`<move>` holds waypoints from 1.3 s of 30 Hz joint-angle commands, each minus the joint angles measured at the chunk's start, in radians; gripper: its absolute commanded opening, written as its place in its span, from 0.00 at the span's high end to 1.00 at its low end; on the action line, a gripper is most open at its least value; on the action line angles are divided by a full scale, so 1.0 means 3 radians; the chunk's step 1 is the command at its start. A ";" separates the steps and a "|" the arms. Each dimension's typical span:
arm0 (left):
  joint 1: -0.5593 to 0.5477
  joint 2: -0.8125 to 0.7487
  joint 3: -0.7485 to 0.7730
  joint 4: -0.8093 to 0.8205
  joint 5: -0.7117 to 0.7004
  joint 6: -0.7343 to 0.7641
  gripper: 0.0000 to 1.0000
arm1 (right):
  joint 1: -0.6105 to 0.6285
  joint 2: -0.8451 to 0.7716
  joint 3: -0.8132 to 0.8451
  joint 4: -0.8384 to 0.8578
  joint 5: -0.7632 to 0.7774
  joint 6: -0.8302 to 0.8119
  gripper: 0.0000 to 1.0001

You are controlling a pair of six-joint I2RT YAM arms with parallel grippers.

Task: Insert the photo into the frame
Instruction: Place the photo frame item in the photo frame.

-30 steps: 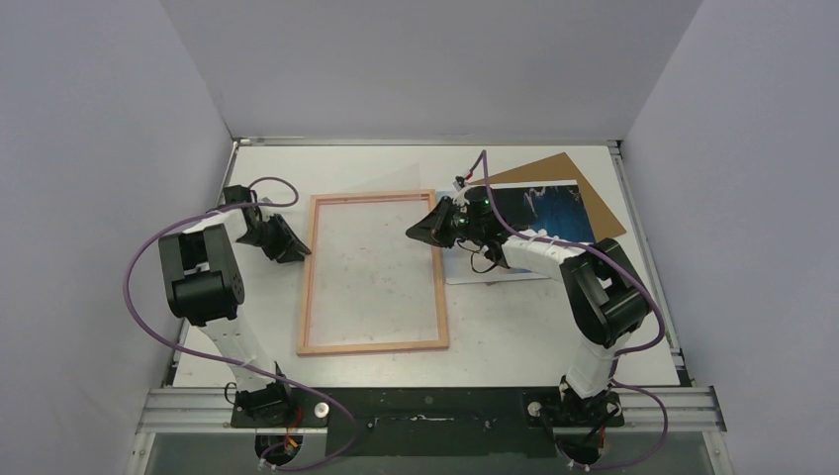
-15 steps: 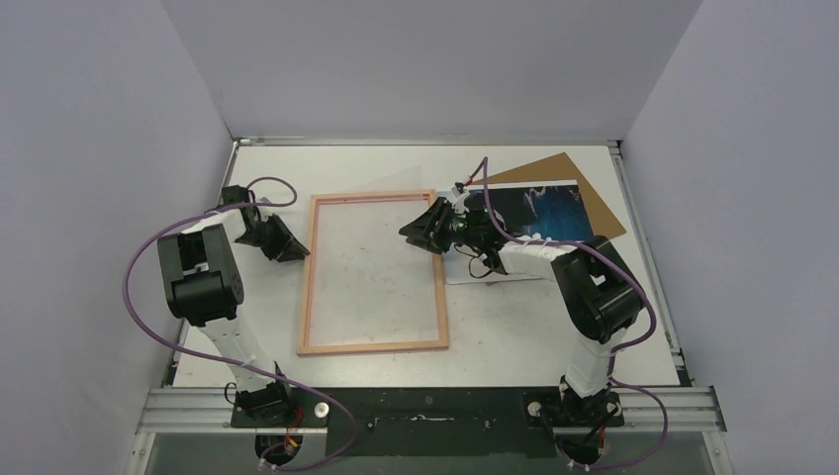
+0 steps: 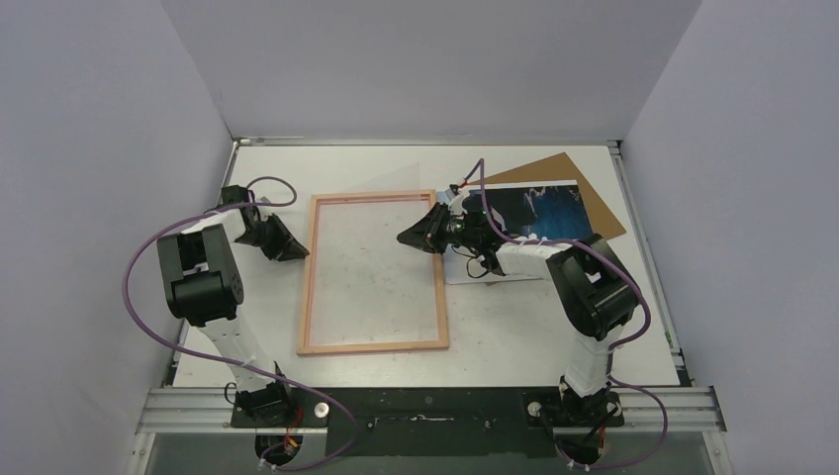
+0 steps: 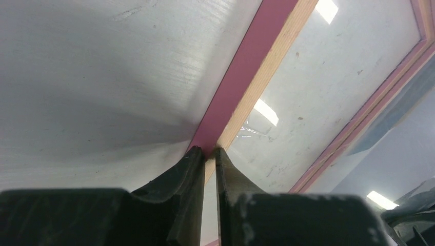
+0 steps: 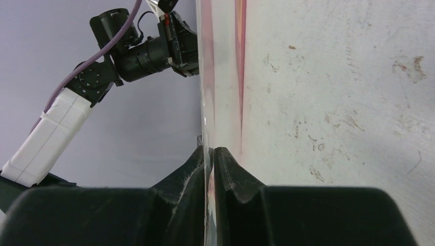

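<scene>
The frame [image 3: 306, 297] lies flat at mid-table, tan back up. My left gripper [image 3: 300, 253] is at its left rail; in the left wrist view the jaws [image 4: 206, 150] are closed to a narrow gap on the pink and tan rail [image 4: 241, 77]. My right gripper [image 3: 408, 237] is over the frame's upper right corner, shut on the right edge of the clear sheet [image 3: 371, 181]. In the right wrist view that sheet [image 5: 205, 77] runs edge-on between the fingertips [image 5: 212, 149]. The photo [image 3: 556, 210] lies picture-up at the right, behind my right arm.
The brown backing board [image 3: 584, 180] lies under the photo at the back right. Grey walls enclose the table on three sides. My left arm's wrist [image 5: 146, 48] shows beyond the sheet in the right wrist view.
My right gripper has moved a little to the left over the frame with the clear sheet's edge in it. The left gripper and the frame have not moved.
</scene>
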 commanded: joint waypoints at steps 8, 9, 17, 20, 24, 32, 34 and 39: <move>-0.0007 0.0073 0.0051 0.0021 -0.0084 0.0034 0.94 | 0.0084 0.0033 0.0135 0.0683 -0.0103 0.0265 0.91; -0.0007 0.0070 0.0045 0.0022 -0.0084 0.0034 0.94 | 0.0095 0.0044 0.0132 0.0666 -0.0096 0.0258 0.91; -0.0008 0.0066 0.0040 0.0030 -0.0079 0.0034 0.94 | 0.0106 0.0038 0.0120 0.0493 -0.0031 0.0199 0.91; -0.0007 0.0067 0.0041 0.0027 -0.0079 0.0034 0.94 | 0.0111 0.0053 0.0116 0.0454 -0.0020 0.0170 0.91; -0.0007 0.0073 0.0043 0.0029 -0.0073 0.0034 0.95 | 0.0126 0.0080 0.0087 0.0431 0.0024 0.0208 0.90; -0.0008 0.0082 0.0046 0.0025 -0.0072 0.0036 0.95 | 0.0126 0.0052 0.0090 0.0437 0.0114 0.0566 0.90; -0.0008 0.0082 0.0050 0.0023 -0.0072 0.0039 0.98 | 0.0127 0.0024 0.0106 0.0447 0.0126 0.0628 0.90; -0.0007 0.0080 0.0051 0.0023 -0.0078 0.0044 1.00 | 0.0127 -0.0036 0.0176 0.0328 0.0153 0.0704 0.90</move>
